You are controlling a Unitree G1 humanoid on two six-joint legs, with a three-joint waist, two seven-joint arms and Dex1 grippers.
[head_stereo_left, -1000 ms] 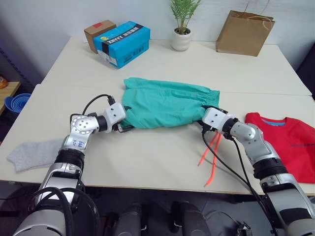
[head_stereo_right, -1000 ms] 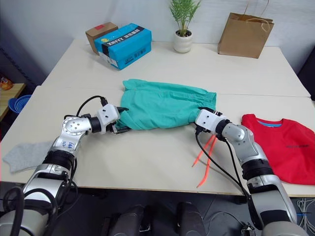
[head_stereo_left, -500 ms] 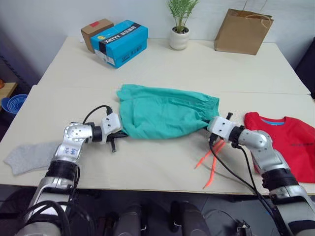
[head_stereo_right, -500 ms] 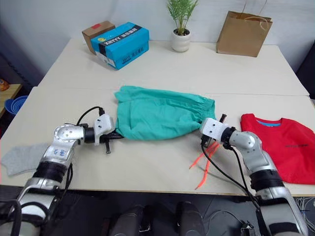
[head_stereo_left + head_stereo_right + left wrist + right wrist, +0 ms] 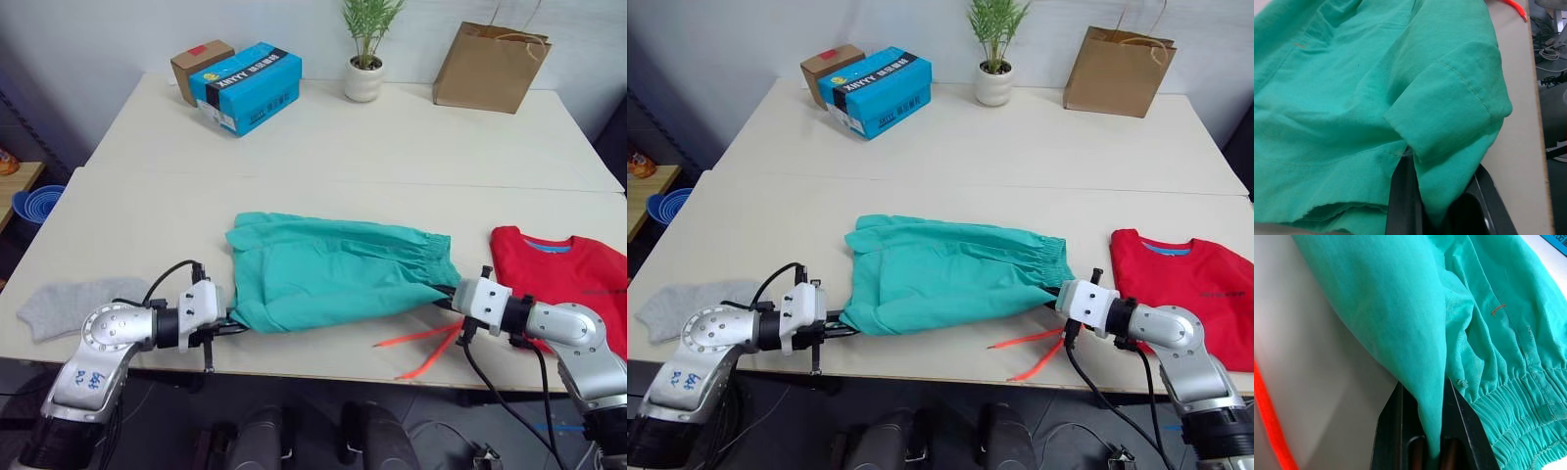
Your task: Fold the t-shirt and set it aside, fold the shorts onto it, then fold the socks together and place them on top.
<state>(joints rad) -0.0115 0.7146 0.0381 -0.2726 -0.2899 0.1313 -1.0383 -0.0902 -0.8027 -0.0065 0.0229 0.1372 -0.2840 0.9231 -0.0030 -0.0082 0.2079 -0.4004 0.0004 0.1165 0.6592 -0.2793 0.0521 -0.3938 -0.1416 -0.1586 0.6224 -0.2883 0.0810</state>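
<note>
The teal-green shorts (image 5: 333,269) lie stretched flat across the near table, waistband to the right. My left gripper (image 5: 227,319) is shut on the hem at their near left corner; in the left wrist view the cloth (image 5: 1444,147) runs down between the black fingers (image 5: 1403,205). My right gripper (image 5: 454,295) is shut on the waistband end, with fabric (image 5: 1425,357) pinched between its fingers (image 5: 1388,431). The neon orange drawstring (image 5: 423,339) trails toward the front edge. The red t-shirt (image 5: 565,274) lies at the right edge. A grey sock (image 5: 61,305) rests at the far left.
On the far table stand a blue shoebox (image 5: 247,86), a brown cardboard box (image 5: 199,65), a potted plant (image 5: 365,61) and a paper bag (image 5: 491,67). A seam (image 5: 343,182) joins the two tables. Blue bowls (image 5: 37,202) sit beside the table on the left.
Both grippers have shut on the shorts' near corners and drawn them toward the front edge, spreading them wider between the arms. The camera view has barely shifted.
</note>
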